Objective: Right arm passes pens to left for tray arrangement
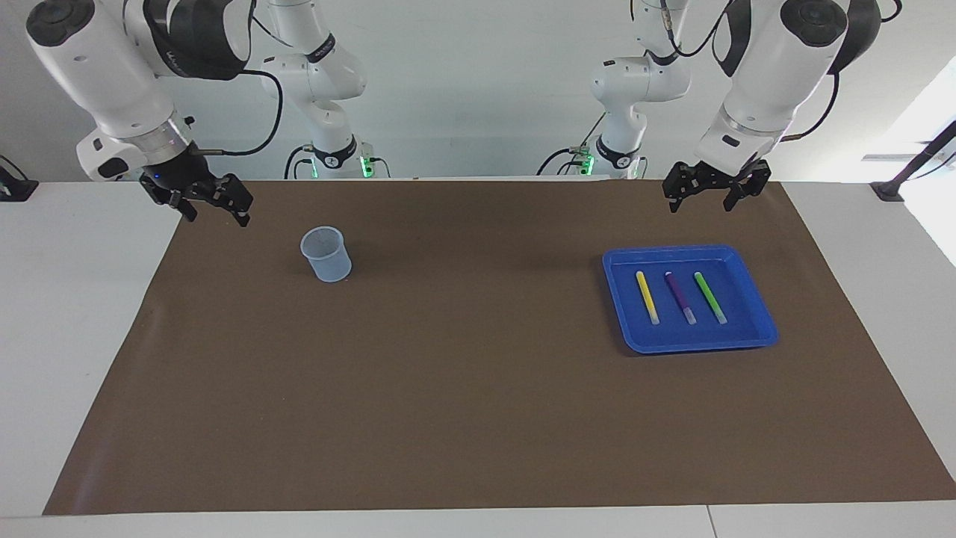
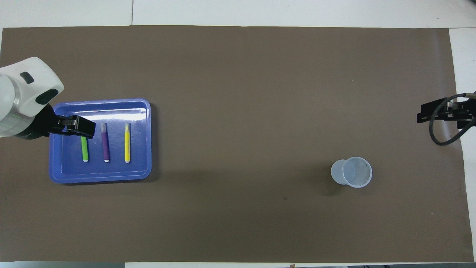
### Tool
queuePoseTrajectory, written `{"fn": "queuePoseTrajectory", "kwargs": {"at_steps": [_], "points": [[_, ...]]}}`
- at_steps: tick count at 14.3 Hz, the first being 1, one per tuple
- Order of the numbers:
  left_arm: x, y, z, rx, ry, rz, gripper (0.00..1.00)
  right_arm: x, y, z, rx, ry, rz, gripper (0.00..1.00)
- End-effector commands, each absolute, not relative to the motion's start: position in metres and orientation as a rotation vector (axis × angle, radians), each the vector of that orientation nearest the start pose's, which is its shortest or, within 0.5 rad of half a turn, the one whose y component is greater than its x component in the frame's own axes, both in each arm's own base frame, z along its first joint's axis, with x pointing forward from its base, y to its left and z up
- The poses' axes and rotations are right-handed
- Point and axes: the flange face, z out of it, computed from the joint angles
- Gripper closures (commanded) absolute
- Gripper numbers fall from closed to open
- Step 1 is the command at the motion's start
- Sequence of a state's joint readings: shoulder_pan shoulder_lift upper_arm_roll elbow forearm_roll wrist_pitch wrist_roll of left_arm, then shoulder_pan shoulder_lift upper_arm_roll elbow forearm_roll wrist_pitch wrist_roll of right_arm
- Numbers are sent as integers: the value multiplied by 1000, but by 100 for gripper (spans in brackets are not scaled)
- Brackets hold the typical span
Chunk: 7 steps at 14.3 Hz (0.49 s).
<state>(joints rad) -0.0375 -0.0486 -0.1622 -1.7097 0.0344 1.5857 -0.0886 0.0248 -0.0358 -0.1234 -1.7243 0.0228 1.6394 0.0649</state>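
Observation:
The blue tray [image 1: 698, 345] [image 2: 100, 179] lies toward the left arm's end of the table. In it, side by side, lie the yellow pen [image 1: 647, 297] [image 2: 127, 143], the purple pen [image 1: 680, 297] [image 2: 105, 143] and the green pen [image 1: 710, 297] [image 2: 84, 149]. My left gripper [image 1: 713, 190] [image 2: 76, 126] hangs open and empty, high above the tray; from overhead it covers the green pen's tip. My right gripper [image 1: 213, 203] [image 2: 424, 112] waits open and empty over the mat's edge at the right arm's end.
A small translucent cup [image 1: 326, 254] [image 2: 351, 172] stands upright on the brown mat [image 1: 463, 373] toward the right arm's end, with nothing showing inside it. White table surface borders the mat on both ends.

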Motion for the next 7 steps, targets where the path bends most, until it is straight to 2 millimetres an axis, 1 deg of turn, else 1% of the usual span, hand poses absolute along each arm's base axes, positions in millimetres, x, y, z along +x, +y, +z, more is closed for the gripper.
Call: {"fn": "queuePoseTrajectory", "kwargs": {"at_steps": [1, 3, 4, 6, 7], "points": [[537, -108, 595, -3128, 158, 149, 0, 537, -53, 581, -3082, 230, 88, 0], [533, -111, 608, -3118, 170, 276, 0, 537, -53, 581, -3082, 230, 88, 0], [530, -111, 617, -3114, 176, 308, 0, 537, -53, 581, -3082, 230, 88, 0], [525, -110, 627, -3116, 176, 282, 0, 537, -53, 581, -3082, 230, 88, 0], [528, -107, 628, -3116, 191, 240, 0, 537, -53, 581, -3082, 230, 88, 0]]}}
